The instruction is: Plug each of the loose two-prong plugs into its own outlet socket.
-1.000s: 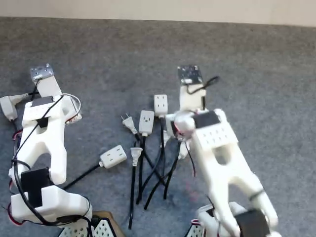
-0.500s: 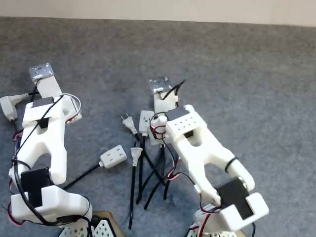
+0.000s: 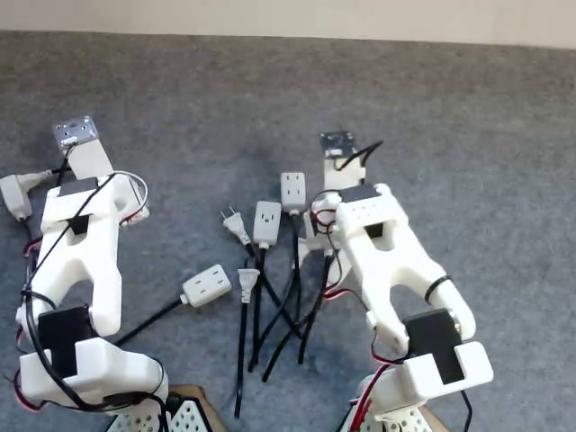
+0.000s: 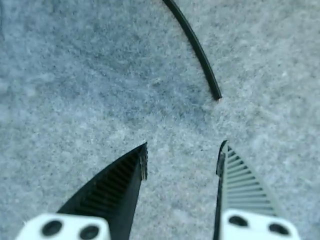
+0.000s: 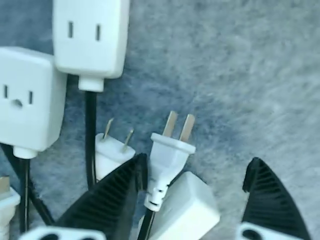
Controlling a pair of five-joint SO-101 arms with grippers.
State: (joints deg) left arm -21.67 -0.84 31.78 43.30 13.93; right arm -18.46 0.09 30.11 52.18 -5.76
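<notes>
Four white outlet sockets lie on the grey carpet: one (image 3: pixel 292 191) farthest back, one (image 3: pixel 267 222) beside it, one (image 3: pixel 206 284) toward the left arm, one partly under my right gripper. Four white two-prong plugs (image 3: pixel 234 225) (image 3: pixel 247 281) lie loose among black cords (image 3: pixel 279 324). My right gripper (image 5: pixel 197 165) is open, low over a plug (image 5: pixel 168 150) with its prongs pointing away. A second plug (image 5: pixel 112 150) lies next to it, with two sockets (image 5: pixel 90 35) (image 5: pixel 25 100) beyond. My left gripper (image 4: pixel 182 155) is open above bare carpet, near a black cord end (image 4: pixel 192 45).
The right arm (image 3: pixel 378 234) stands over the right side of the cord bundle. The left arm (image 3: pixel 81 225) is at the far left, with a white adapter (image 3: pixel 13 193) by it. Open carpet stretches behind and to the right.
The right arm swung left over the sockets, then came back to the right, uncovering the rear socket again. The left arm has kept still.
</notes>
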